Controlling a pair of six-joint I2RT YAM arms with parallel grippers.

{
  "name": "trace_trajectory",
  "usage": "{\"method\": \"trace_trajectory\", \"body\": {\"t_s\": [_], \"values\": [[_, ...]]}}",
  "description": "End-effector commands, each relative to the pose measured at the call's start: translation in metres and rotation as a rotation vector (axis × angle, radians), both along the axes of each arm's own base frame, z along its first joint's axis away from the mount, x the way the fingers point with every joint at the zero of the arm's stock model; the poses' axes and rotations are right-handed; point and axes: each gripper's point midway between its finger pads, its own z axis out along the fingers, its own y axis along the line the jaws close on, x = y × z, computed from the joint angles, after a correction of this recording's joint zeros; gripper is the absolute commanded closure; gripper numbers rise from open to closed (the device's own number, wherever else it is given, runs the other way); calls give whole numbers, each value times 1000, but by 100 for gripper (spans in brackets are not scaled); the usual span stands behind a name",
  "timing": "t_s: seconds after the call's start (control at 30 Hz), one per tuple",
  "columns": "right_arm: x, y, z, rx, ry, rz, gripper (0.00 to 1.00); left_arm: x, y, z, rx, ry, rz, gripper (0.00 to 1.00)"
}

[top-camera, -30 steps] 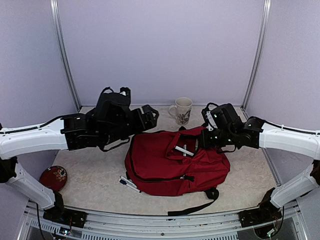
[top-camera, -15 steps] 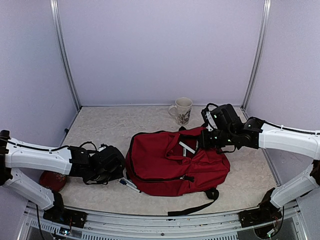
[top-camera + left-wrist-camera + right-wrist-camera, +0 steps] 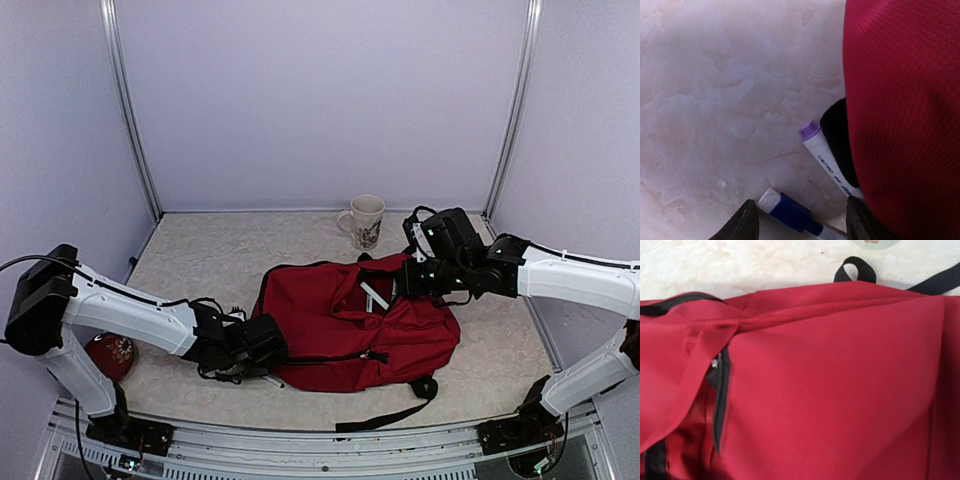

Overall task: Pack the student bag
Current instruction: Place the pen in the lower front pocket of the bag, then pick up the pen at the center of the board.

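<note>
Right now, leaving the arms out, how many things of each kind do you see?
Dark-red fabric backpack: 1
White patterned mug: 1
Purple-capped white marker and blue-capped white marker: 2
White pen-like sticks in the backpack's opening: 2
Red round flowered disc: 1
Total: 7

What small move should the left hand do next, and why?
Probably turn the left hand a little, so its fingers stand across the blue-capped marker. The marker lies between the open fingers, beside the student bag, but almost along the line from one finger to the other.
</note>
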Motion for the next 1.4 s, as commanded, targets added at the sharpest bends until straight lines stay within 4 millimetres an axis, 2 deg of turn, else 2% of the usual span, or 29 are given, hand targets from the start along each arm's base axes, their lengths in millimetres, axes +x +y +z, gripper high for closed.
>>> {"method": "trace_trajectory", "body": {"t_s": [0.0,0.13,0.2,0.3,0.4,0.53,0.67,0.73,0.8,0.83,0.93,1.07,1.2,1.37], "values": [[10,-8,19,19,-55,-39,100,-6,2,-15,55,48,-5,47],[9,-10,19,15,-58,-46,100,-10,19,-14,87,45,-1,66],[9,-11,18,14,-59,-49,100,-12,28,-11,85,42,4,73],[9,-9,16,17,-55,-46,100,-13,44,-9,90,40,18,79],[9,-8,15,17,-52,-43,100,-7,66,-5,119,22,39,81],[10,-8,15,16,-53,-44,100,8,78,3,127,-7,8,81],[9,-9,15,15,-51,-44,100,16,77,15,118,-40,-25,78],[9,-11,15,16,-53,-48,100,14,75,17,97,-40,-39,69],[8,-12,15,16,-53,-50,100,7,78,14,70,-20,-30,56],[8,-12,14,17,-51,-51,100,2,80,10,57,-4,-24,54],[6,-12,12,22,-47,-51,100,-16,84,-1,12,53,-4,54],[6,-12,10,22,-44,-51,100,-32,73,-3,-42,67,-22,54],[7,-9,9,30,-43,-45,100,-31,80,-13,-10,82,2,53],[7,-10,8,23,-40,-43,100,-20,77,-17,27,84,-16,54]]}}
